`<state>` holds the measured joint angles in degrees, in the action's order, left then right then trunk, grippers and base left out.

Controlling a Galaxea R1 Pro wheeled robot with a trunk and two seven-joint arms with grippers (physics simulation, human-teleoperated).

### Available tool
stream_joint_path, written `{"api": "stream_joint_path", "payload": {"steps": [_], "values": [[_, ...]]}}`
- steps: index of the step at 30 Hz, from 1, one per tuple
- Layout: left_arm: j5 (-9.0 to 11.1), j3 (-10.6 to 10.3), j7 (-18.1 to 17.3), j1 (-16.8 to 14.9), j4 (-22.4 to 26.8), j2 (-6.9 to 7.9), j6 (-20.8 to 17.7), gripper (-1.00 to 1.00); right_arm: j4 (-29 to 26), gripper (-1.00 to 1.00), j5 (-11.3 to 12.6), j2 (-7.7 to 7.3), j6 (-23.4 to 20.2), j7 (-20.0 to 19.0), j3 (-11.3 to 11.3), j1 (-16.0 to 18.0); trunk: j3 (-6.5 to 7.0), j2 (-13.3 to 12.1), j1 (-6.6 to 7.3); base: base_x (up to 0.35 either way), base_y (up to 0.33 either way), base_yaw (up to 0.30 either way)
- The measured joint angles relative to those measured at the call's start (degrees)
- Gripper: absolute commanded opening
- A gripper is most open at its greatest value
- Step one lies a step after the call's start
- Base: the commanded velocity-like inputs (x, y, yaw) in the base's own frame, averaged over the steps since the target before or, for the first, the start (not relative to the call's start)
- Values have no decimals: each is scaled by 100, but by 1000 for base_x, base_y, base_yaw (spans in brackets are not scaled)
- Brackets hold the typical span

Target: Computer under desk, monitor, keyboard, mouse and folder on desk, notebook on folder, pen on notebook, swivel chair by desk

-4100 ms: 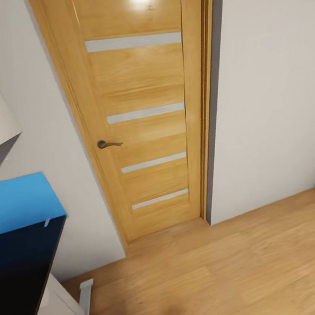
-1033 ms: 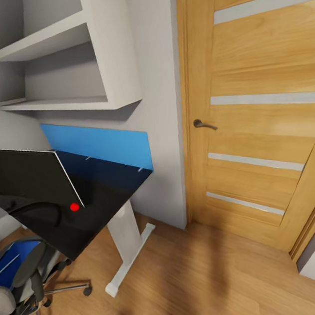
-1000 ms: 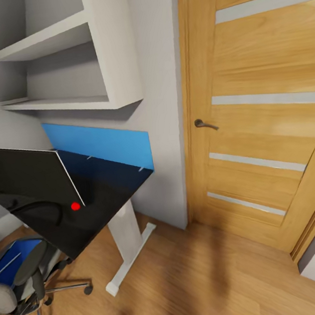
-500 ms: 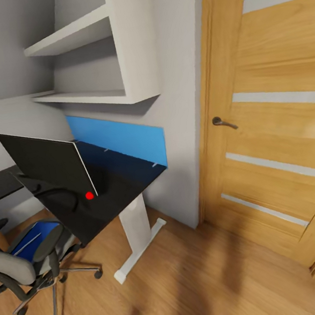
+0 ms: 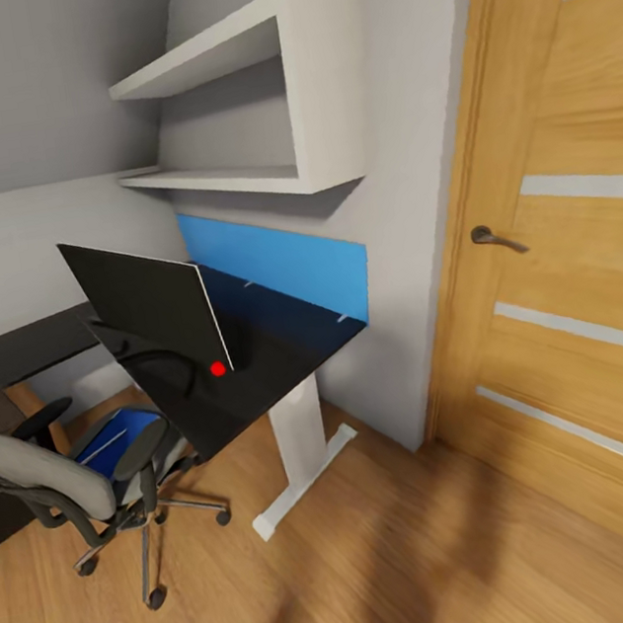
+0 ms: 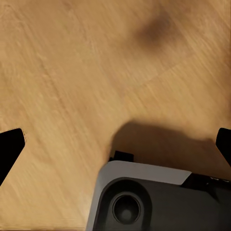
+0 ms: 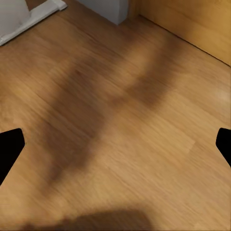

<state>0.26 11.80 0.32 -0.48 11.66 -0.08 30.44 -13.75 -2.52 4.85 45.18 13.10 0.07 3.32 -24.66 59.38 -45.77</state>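
Our left gripper (image 6: 115, 144) and right gripper (image 7: 115, 144) both hang over bare oak floor (image 5: 437, 552), jaws spread wide and empty. Our view has swung left since half a second ago, so the door (image 5: 581, 241) now slides toward the edge. Well beyond the grippers, the monitor (image 5: 146, 306) stands on the black tabletop (image 5: 269, 363), a red dot at its lower corner. The grey swivel chair (image 5: 67, 478) carries the blue folder (image 5: 112, 446). We read no writing.
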Motion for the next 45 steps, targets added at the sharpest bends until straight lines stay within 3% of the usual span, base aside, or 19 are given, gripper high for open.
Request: {"api": "stream_joint_path", "payload": {"steps": [45], "values": [[11, 8, 0, 1, 0, 0, 12, 100, 153, 100, -9, 6, 8, -3, 8, 3, -195, 0, 0, -49, 0, 263]]}}
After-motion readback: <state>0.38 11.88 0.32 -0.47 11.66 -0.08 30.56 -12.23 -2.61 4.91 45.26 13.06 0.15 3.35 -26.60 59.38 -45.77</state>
